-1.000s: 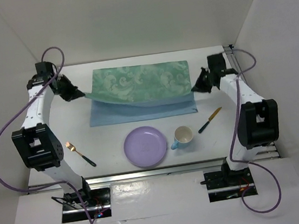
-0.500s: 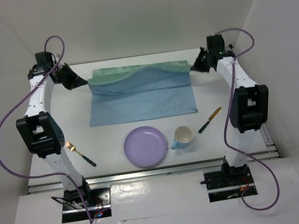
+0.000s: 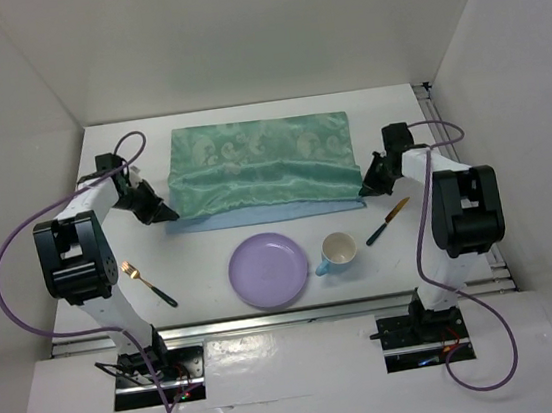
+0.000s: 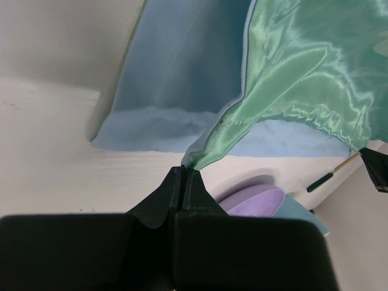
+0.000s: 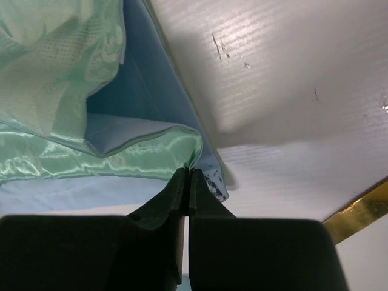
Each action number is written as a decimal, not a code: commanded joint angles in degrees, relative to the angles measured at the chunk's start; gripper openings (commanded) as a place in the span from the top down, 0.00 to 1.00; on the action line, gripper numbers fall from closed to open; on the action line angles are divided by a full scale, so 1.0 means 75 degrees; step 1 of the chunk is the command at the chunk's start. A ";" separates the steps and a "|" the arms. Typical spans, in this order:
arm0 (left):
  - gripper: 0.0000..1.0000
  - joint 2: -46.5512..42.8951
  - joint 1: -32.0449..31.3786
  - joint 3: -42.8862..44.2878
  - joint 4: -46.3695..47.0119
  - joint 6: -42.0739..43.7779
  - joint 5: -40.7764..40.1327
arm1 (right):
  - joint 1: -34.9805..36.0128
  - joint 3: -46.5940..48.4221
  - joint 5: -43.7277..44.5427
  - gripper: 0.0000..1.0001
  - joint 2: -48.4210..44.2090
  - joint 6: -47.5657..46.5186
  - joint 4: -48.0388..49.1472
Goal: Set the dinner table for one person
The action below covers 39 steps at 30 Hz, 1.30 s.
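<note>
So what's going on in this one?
Both arms hold the green cloth on the white table: the left fingers and right fingers are each shut on a near corner, blue underside showing. The purple plate, cup, fork and knife lie nearer the arm bases, not yet arranged.

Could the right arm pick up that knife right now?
Probably not yet: its jaws are shut on a corner of the cloth. The knife lies close by, uncovered, so after letting go it likely could.
</note>
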 commanded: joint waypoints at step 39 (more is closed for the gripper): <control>0.42 -0.0101 0.0311 -0.0647 0.0078 0.0049 -0.1366 | -0.0064 -0.0807 -0.0126 0.52 -0.1064 -0.0226 0.0377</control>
